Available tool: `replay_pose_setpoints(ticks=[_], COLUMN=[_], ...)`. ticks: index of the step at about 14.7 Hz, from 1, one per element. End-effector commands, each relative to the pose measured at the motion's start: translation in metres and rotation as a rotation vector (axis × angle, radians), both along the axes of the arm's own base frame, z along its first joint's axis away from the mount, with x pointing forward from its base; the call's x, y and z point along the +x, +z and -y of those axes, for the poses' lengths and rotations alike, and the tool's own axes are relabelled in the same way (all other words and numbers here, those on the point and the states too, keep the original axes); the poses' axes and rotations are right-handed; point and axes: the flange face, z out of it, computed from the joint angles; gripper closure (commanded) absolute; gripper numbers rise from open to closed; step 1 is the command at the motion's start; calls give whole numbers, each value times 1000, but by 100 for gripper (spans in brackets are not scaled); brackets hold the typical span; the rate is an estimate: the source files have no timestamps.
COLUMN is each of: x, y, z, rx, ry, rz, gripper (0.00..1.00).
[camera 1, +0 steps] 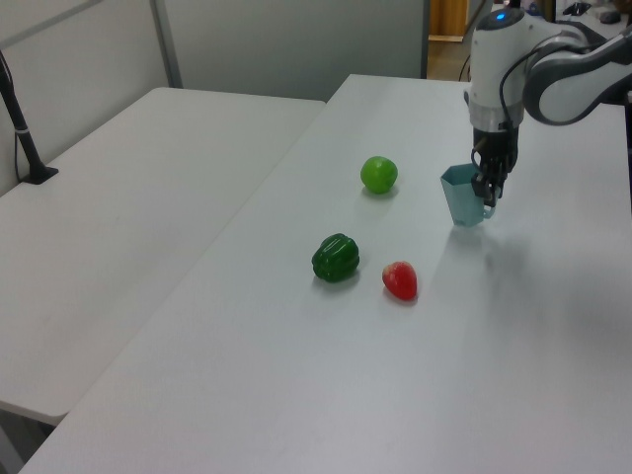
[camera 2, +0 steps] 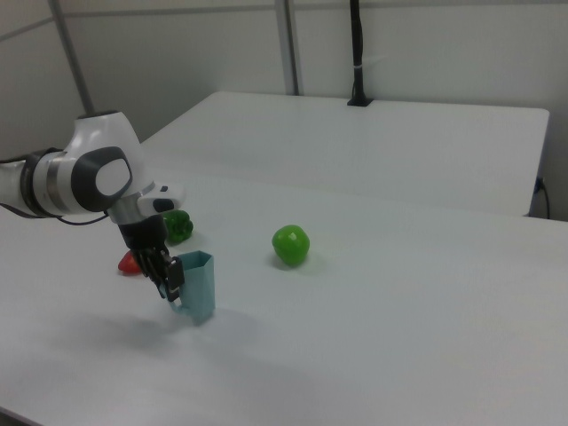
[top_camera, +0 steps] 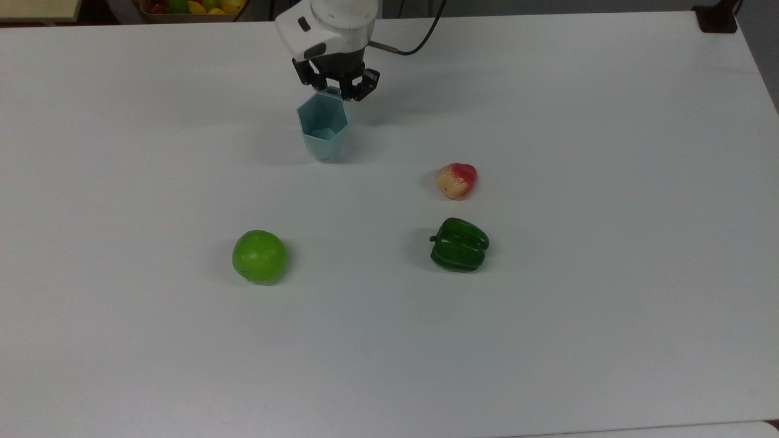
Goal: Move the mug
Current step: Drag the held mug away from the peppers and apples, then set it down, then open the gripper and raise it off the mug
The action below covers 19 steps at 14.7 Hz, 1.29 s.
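We are seeing the white worktop point(top_camera: 548, 340) carrying everything; our end effector point(top_camera: 336, 90) is clenching the tab handle of the upright mug point(top_camera: 322, 131), which seems to be just above the surface, well apart from the green apple point(top_camera: 259, 257), pepper point(top_camera: 459, 244) and red fruit point(top_camera: 456, 180)

The cup point(top_camera: 323, 126) looks like matt pale-blue plastic, the pepper point(top_camera: 459, 244) glossy and smooth, the table point(top_camera: 548, 334) a matt white surface.
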Motion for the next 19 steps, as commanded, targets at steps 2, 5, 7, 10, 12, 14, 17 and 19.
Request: replay_pose_setpoints(ticks=[2,5,7,10,12,14,17,19], x=[1,1,4,13,27,45,54,56], y=[-12,-17,-11,12,45,102,167,182], z=[-9,-9,-6,3,15,33,60,75], rx=[-23,-28,-29,-28,-18,81,158,157], ry=[-3,-14,-22,-40,-46,-50,-55,-73], rz=[2,-14,-11,-16,9,32,47,71], gripper=[87,33,0,0,0,0,0,0])
